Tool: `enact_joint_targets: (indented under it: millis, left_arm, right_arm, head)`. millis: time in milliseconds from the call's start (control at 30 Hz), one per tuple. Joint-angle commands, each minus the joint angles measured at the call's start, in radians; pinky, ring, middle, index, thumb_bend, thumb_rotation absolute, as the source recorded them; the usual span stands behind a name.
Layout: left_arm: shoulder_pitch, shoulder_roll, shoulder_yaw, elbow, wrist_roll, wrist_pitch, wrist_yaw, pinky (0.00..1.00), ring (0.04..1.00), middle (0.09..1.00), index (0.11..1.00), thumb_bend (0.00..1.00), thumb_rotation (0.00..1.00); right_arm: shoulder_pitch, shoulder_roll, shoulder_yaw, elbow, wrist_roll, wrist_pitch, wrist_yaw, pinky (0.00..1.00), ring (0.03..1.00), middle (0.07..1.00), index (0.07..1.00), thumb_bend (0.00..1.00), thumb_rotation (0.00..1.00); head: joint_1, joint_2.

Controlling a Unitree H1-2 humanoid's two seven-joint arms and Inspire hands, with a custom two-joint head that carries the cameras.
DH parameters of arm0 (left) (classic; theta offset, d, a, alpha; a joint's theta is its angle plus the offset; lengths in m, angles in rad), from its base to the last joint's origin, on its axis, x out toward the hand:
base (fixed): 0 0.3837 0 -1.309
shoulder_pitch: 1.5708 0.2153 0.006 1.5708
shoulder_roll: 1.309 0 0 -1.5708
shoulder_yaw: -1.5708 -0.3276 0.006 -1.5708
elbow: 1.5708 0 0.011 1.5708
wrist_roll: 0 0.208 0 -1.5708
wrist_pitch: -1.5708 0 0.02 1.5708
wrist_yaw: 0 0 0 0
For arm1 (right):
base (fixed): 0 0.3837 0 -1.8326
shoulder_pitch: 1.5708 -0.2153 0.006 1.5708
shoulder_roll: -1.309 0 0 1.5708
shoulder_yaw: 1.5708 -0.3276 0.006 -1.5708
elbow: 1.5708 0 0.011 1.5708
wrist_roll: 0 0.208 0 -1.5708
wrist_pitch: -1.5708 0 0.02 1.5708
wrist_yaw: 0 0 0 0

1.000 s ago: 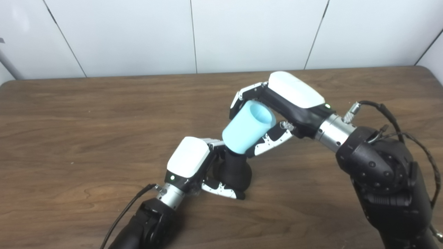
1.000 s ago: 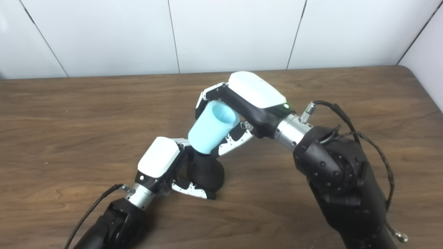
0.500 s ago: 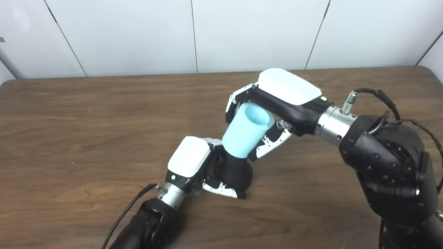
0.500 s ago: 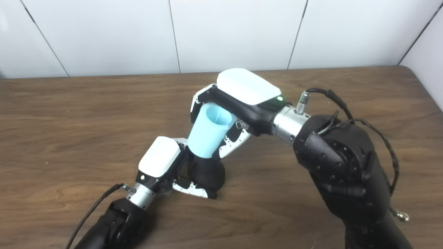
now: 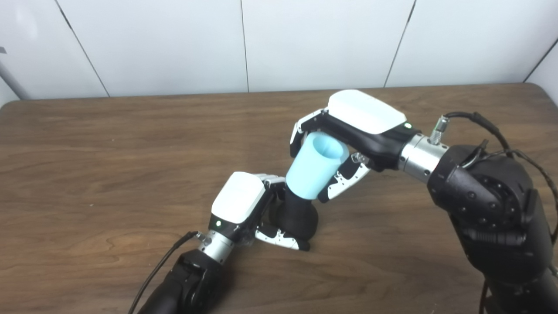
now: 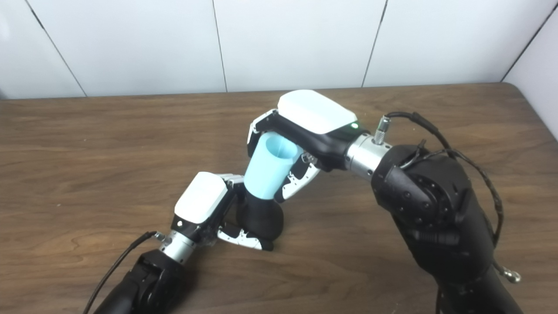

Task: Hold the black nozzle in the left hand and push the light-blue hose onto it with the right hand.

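We see left hand (image 5: 244, 205) grasping nozzle (image 5: 295, 216) on table (image 5: 87, 174); right hand (image 5: 348, 139) grasping hose (image 5: 314, 168), seated over nozzle top.

The left robot hand (image 5: 240, 205) lay low on the desk (image 5: 87, 174), its arm rising from the bottom left, fingers (image 5: 279, 237) curled shut around the black nozzle (image 5: 295, 216), while the right robot hand (image 5: 348, 131), raised on an arm bent in from the right, clasped the light-blue hose (image 5: 314, 168).
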Motion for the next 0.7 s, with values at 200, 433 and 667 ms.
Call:
enact_joint_targets:
  millis: [200,433,667]
  left_arm:
    - [0.094,0.025,-0.055,0.092,0.008,0.058,-0.168,0.42,0.515,0.521,0.449,0.48,0.0]
    - [0.093,0.027,-0.053,0.083,0.011,0.063,-0.173,0.4,0.517,0.524,0.447,0.47,0.0]
    - [0.095,0.028,-0.053,0.077,0.011,0.065,-0.171,0.4,0.514,0.521,0.453,0.48,0.0]
  right_arm:
    - [-0.014,-0.015,-0.024,-0.013,-0.007,-0.046,-0.052,0.25,0.362,0.477,0.571,0.48,0.0]
    - [0.011,0.0,-0.019,-0.008,-0.015,-0.059,-0.058,0.28,0.363,0.484,0.566,0.48,0.0]
    - [0.033,0.011,-0.016,-0.006,-0.026,-0.057,-0.053,0.3,0.379,0.507,0.534,0.49,0.0]
  head:
    - [0.001,0.002]
    - [0.002,0.006]
    - [0.0,0.009]
